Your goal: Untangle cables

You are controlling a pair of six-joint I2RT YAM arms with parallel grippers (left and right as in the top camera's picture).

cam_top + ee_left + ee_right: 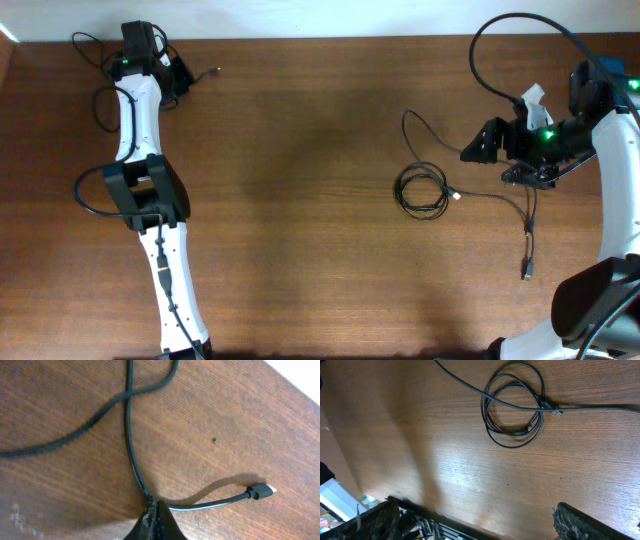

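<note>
A thin black cable (129, 445) with a small plug (260, 492) lies on the brown table at the far left corner. My left gripper (157, 508) is shut on it, with the cord leaving the fingertips on both sides. From overhead the left gripper (180, 78) sits by that plug (214, 71). A second cable is wound into a small coil (422, 190) at the right. A third cable (527, 250) trails from there toward the near edge. My right gripper (474, 150) hovers open beside the coil (514, 410), its fingers (582, 525) wide apart and empty.
A thicker braided black cord (75, 435) crosses the held cable near the left gripper. The left arm (150, 190) stretches along the table's left side. The table's far edge (300, 38) meets a white wall.
</note>
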